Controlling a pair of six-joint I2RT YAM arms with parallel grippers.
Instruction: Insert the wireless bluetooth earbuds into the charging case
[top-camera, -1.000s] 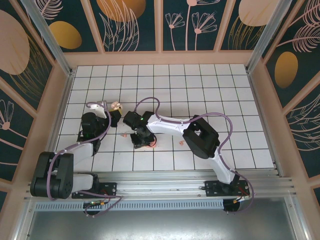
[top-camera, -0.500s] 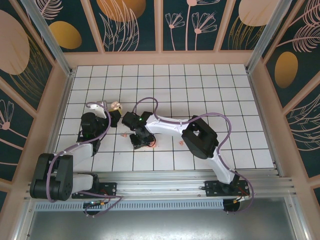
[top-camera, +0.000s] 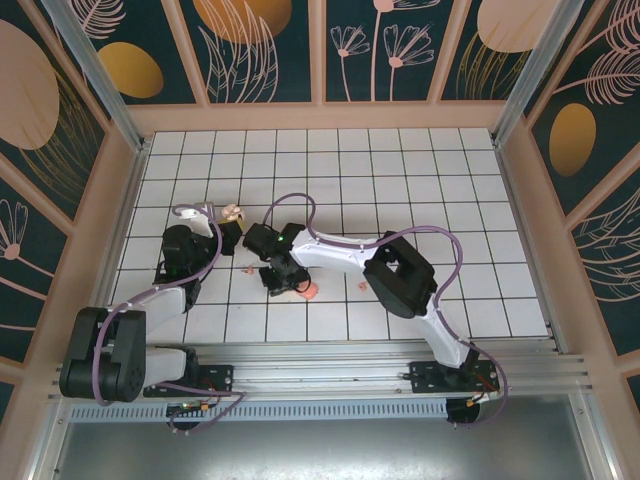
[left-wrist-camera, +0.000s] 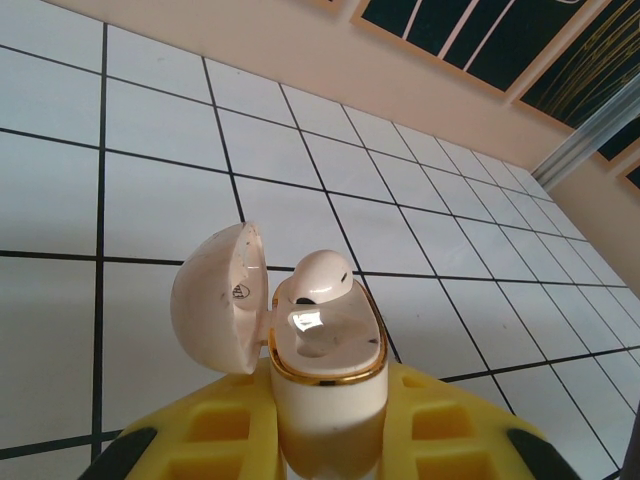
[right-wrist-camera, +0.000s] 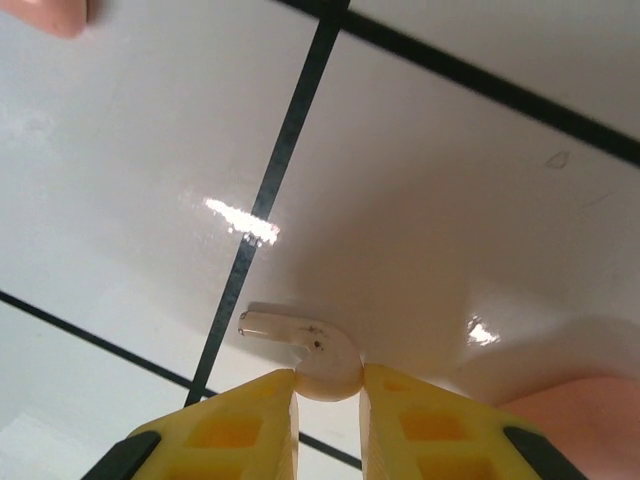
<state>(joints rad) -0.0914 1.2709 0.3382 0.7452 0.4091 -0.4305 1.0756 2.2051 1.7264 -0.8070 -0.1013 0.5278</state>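
Note:
The cream charging case (left-wrist-camera: 325, 410) stands upright with my left gripper (left-wrist-camera: 328, 395) shut on its lower body. Its lid (left-wrist-camera: 215, 300) hangs open to the left, and one earbud (left-wrist-camera: 312, 278) sits in the far slot while the near slot shows hollow. From above, the case (top-camera: 234, 211) is at the tip of the left gripper (top-camera: 231, 228), left of centre. My right gripper (right-wrist-camera: 330, 395) is shut on a second cream earbud (right-wrist-camera: 325, 360) right at the white table, its stem pointing left. In the top view the right gripper (top-camera: 277, 285) is low over the table.
A salmon-pink rounded piece (top-camera: 309, 290) lies just right of the right gripper and shows at the corner of the right wrist view (right-wrist-camera: 585, 420). Two small pink bits (top-camera: 250, 269) (top-camera: 362, 285) lie on the gridded table (top-camera: 400, 180). Wooden walls surround the table.
The right arm has shifted slightly left and its fingers have narrowed on the earbud. The salmon-pink piece now shows more beside it. The left arm has held still.

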